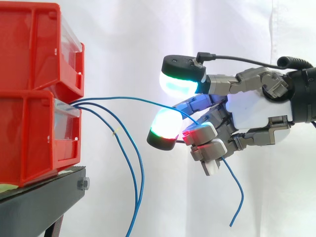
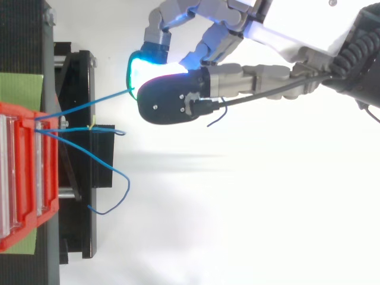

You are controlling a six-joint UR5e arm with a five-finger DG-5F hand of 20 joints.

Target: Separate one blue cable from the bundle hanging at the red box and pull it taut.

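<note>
Three thin blue cables come out between the two stacked red boxes (image 1: 29, 138) at the left. One blue cable (image 1: 143, 100) arcs rightward in a shallow bow to my hand (image 1: 252, 108), whose fingers are curled round it; its free tail (image 1: 236, 197) hangs below the hand. In the top view this cable (image 2: 89, 104) runs nearly straight from the red box (image 2: 24, 178) to the hand (image 2: 285, 29). The other two cables (image 1: 115, 133) droop loosely beside the boxes, apart from the hand; in the top view one of them loops outward (image 2: 126, 181).
The boxes stand on a black stand (image 1: 44, 197) with a bolt at its edge. A green patch (image 2: 21, 89) lies beside the boxes on the stand (image 2: 77, 77). A white curtain hangs behind the work. Open space lies between the boxes and the hand.
</note>
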